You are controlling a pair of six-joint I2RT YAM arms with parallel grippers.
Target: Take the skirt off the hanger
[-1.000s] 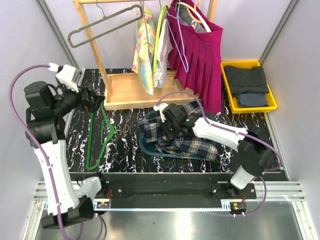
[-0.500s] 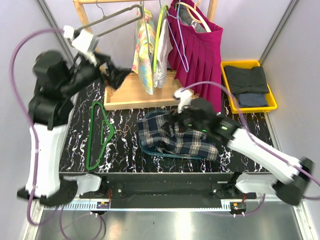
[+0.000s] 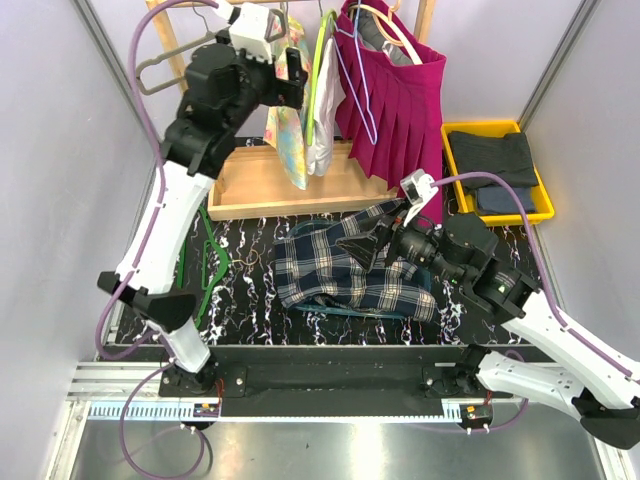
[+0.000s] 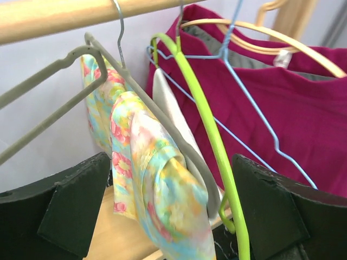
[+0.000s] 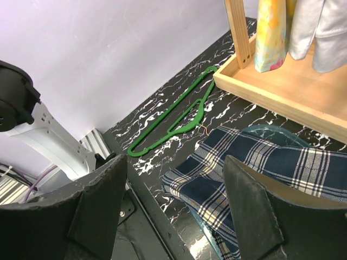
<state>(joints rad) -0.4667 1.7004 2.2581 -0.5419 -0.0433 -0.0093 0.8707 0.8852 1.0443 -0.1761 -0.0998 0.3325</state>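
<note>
A floral skirt [image 4: 157, 195] hangs on a grey hanger [image 4: 179, 146] from the wooden rail [image 4: 65, 19]. My left gripper [image 4: 171, 211] is open at the rack [image 3: 290, 75], one finger on each side of this skirt, not touching it. Beside it hang a lime green hanger [image 4: 211, 135] and a magenta pleated skirt [image 4: 293, 124]. A plaid skirt [image 3: 345, 270] lies crumpled on the table in a teal basket [image 3: 340, 308]. My right gripper [image 3: 375, 240] hovers open high above the plaid skirt [image 5: 271, 168], holding nothing.
A green hanger [image 3: 205, 265] lies on the table at the left. The rack's wooden base [image 3: 270, 185] stands behind the plaid skirt. A yellow bin [image 3: 497, 170] with dark clothes sits at the back right. An empty grey hanger [image 3: 160, 70] hangs at the rail's left end.
My left arm swung up from the table's left side to the rack. My right gripper opened and drew back from the plaid skirt, which stayed on the table.
</note>
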